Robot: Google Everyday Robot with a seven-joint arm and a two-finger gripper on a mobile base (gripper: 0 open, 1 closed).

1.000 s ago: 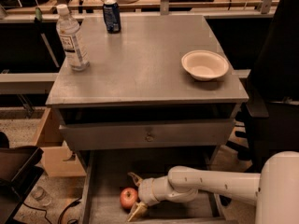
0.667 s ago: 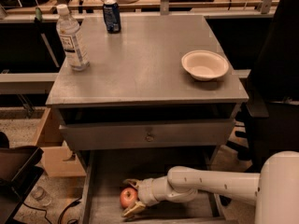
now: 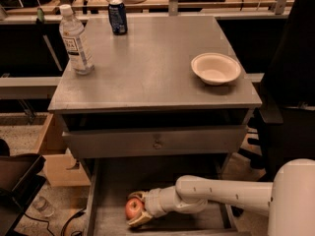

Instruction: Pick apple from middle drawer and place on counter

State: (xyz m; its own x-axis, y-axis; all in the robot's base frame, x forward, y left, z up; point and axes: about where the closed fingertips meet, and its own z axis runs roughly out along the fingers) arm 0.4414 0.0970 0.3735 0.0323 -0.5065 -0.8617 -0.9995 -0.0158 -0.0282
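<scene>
arm: reaches low from 3 o'clock into middle drawer [image 3: 109, 188]
gripper [image 3: 133, 210]: frame's 7 o'clock
fingers [image 3: 138, 221]: straddling apple [image 3: 132, 207], apparently closed on it
apple: drawer floor, front-left

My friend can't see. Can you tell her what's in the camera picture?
A white robot arm reaches into an open drawer, its claw at a red apple lying there. Above, the grey counter holds a water bottle, a blue can and a white bowl.
</scene>
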